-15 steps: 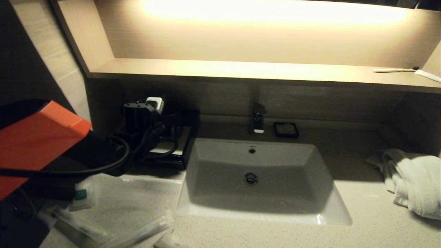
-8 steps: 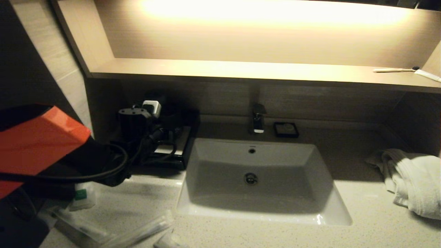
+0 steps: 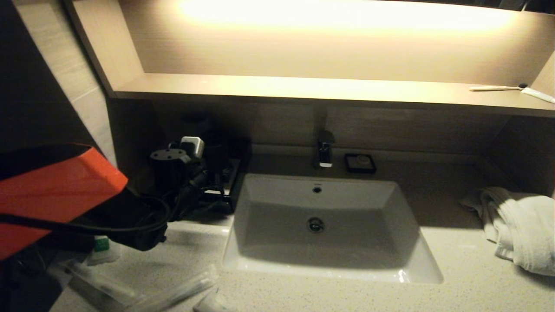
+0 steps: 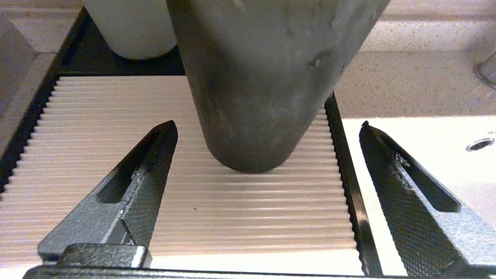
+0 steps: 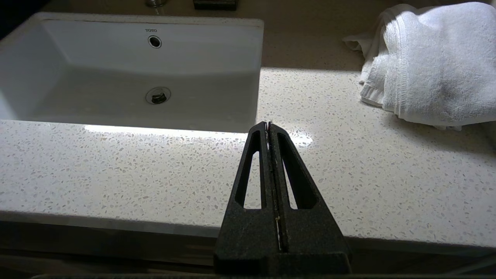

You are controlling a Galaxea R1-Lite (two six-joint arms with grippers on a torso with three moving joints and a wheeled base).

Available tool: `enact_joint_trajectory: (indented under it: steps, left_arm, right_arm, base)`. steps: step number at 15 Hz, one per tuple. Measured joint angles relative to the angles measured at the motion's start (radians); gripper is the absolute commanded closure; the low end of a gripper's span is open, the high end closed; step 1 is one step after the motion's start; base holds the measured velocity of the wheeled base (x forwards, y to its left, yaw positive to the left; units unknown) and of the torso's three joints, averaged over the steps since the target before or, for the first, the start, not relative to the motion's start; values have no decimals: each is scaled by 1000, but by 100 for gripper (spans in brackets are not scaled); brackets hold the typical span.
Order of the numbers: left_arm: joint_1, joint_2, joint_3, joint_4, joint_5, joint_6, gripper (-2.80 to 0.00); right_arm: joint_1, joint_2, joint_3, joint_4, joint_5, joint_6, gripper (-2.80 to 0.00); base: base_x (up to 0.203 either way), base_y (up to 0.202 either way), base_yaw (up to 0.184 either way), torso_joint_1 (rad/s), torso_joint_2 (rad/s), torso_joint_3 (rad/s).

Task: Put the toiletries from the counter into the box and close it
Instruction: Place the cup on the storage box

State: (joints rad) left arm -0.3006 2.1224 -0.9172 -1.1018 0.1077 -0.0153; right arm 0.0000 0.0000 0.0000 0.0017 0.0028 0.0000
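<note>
Your L gripper hangs over the box, mid-left in head view; fingers spread wide, holding nothing, a dark cup standing between them. R gripper pinched closed above the counter. Toiletries, 2 wrapped sticks, lie lower left on counter.

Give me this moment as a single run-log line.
left hand: open over box, empty | right hand: shut, parked over counter | toiletries: on counter

Black box, ribbed beige top
</note>
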Motion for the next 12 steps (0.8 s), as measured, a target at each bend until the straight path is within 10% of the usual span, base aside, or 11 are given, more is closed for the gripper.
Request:
enact_joint_trajectory:
  steps: [12]
  left_arm:
    - [-17,86,-28,-91,35,2,-280]
  right_arm:
    - [0,0,0,0,0,0,0]
  base:
    - [0,0,0,0,0,0]
